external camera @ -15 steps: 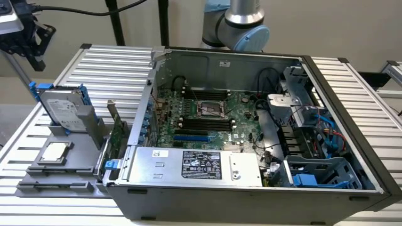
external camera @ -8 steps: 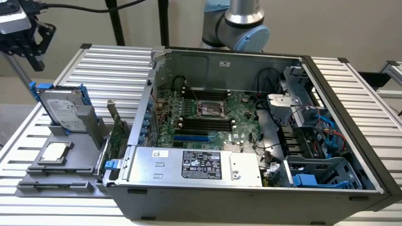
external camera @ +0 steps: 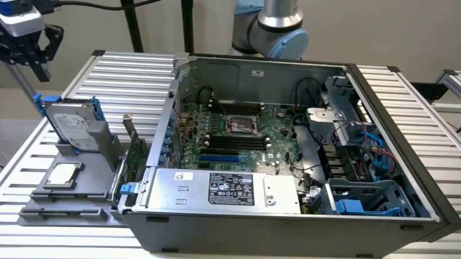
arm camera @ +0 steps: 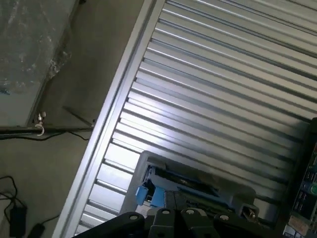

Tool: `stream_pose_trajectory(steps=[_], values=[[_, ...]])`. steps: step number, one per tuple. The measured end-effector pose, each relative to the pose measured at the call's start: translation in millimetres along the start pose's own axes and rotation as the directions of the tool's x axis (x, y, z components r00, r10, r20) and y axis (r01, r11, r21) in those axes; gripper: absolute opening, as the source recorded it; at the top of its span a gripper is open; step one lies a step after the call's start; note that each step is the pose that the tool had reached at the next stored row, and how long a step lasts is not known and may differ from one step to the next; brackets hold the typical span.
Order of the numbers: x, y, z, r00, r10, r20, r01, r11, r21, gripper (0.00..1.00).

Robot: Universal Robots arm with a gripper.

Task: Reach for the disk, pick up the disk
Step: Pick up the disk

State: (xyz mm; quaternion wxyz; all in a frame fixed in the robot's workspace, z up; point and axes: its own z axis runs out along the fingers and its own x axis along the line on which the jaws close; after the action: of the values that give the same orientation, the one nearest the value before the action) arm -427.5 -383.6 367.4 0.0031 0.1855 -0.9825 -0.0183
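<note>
The gripper [external camera: 36,60] is hanging above the disk [external camera: 72,121] with its jaws drawn together, gripping nothing. The disk is standing on edge in a grey stand [external camera: 72,148] on the ribbed table [external camera: 122,75], at the exterior view's left of the open computer case [external camera: 288,229]. In the wrist view the disk [arm camera: 190,182] is sitting near the gripper [arm camera: 173,218], seemingly without touching it.

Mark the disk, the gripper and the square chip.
disk [external camera: 72,125], exterior view, on its labelled face.
gripper [external camera: 40,70], exterior view, at its black fingertips.
square chip [external camera: 61,174], exterior view, middle of its silver top.
</note>
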Motion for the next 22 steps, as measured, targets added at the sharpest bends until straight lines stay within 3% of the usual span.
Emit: stream_pose_trajectory(steps=[5,11,17,22], values=[[0.0,0.0,0.0,0.9958,-0.091,-0.0026,0.091,0.9958,0.0001,0.11],[0.0,0.0,0.0,0.9802,-0.198,-0.0065,0.198,0.9802,-0.0006,0.11],[0.0,0.0,0.0,0.9526,-0.304,-0.0103,0.304,0.9527,-0.0016,0.11],[0.0,0.0,0.0,0.9211,-0.389,-0.0135,0.389,0.9212,-0.0028,0.11]])
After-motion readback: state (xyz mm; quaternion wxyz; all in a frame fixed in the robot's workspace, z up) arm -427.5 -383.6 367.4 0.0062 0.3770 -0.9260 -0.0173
